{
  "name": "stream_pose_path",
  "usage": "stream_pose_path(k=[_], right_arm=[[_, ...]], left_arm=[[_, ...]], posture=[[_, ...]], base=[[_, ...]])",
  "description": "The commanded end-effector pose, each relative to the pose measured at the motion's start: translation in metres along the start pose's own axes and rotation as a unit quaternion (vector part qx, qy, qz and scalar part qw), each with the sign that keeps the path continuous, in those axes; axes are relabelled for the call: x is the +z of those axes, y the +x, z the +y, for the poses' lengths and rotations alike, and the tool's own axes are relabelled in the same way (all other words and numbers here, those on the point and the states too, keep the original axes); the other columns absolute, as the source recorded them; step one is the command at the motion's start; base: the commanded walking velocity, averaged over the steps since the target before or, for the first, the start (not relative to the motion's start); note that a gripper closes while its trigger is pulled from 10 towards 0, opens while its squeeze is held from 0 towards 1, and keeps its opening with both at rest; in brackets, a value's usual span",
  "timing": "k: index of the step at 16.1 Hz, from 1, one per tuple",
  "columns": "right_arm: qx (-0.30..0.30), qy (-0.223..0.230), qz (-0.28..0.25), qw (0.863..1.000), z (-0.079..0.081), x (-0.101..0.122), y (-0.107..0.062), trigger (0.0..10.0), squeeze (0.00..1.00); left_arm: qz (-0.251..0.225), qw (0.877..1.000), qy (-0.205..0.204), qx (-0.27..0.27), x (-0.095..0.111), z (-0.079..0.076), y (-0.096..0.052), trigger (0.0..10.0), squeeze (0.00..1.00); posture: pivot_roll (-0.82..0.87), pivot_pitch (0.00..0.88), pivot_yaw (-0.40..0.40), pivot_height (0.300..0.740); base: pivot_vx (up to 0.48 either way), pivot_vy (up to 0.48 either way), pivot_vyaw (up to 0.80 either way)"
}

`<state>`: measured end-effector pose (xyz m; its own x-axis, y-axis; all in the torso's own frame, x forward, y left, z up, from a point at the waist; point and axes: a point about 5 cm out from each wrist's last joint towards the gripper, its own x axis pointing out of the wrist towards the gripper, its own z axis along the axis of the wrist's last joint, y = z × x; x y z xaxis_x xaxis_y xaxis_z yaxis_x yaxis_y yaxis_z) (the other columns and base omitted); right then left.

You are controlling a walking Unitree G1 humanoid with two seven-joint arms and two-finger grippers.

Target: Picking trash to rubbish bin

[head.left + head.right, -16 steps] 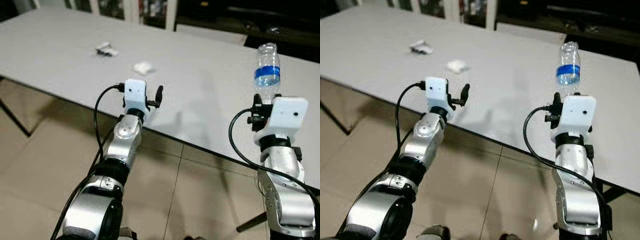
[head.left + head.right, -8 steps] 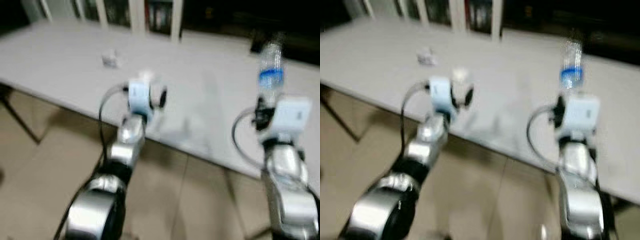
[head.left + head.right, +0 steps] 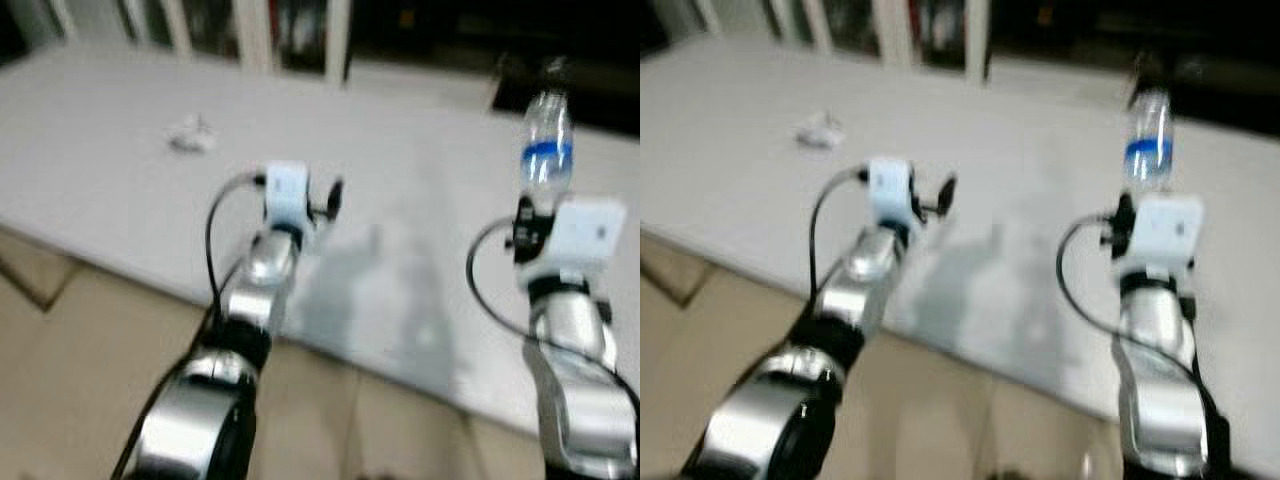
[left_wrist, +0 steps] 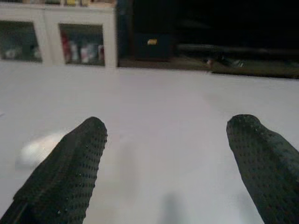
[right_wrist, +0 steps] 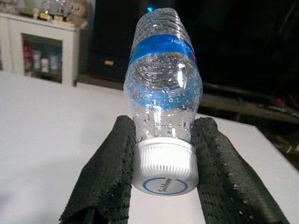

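The right gripper [image 5: 161,186] clamped a plastic bottle [image 5: 163,93] by its cap end, raised at 2 o'clock over the table [image 3: 420,300] — the left gripper [image 4: 168,172] gaped wide, empty; picking up the white wad with it seemed next

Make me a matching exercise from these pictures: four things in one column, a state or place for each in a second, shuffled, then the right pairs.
Things:
1. plastic bottle
2. left gripper
3. crumpled paper
4. right gripper

States or places:
A. open, holding nothing
B. lying far out on the white table
C. shut at the bottle's cap end
D. held cap toward the wrist, blue label around it

Pairs: 1-D, 2-A, 3-B, 4-C
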<state>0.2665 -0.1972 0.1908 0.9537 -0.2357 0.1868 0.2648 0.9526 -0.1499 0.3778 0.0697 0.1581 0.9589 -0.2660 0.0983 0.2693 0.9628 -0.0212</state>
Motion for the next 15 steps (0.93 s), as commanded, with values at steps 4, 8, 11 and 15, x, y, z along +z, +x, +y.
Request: stream_pose_path(k=[4,8,11,15], right_arm=[[0.005,0.002,-0.01,1.0,0.003,0.005,-0.002,10.0,0.0],[0.008,0.001,-0.005,1.0,0.003,0.003,-0.002,10.0,0.0],[0.01,0.001,-0.004,1.0,0.004,0.003,-0.003,10.0,0.0],[0.01,0.001,0.001,1.0,0.004,0.001,-0.008,10.0,0.0]], left_arm=[[-0.002,1.0,0.008,0.014,0.003,0.009,0.0,10.0,0.0],[-0.005,1.0,0.01,0.017,0.002,0.009,-0.001,10.0,0.0],[0.002,0.999,0.029,0.042,0.001,0.019,0.0,10.0,0.0],[0.031,0.995,0.067,0.072,-0.004,0.039,0.0,10.0,0.0]], posture=[[0.03,0.091,-0.018,0.74],[0.03,0.094,-0.019,0.74],[0.03,0.105,-0.022,0.74],[0.02,0.119,-0.019,0.74]], base=[[0.458,0.0,0.0],[0.112,0.0,0.0],[0.0,0.0,0.0],[0.0,0.0,0.0]])
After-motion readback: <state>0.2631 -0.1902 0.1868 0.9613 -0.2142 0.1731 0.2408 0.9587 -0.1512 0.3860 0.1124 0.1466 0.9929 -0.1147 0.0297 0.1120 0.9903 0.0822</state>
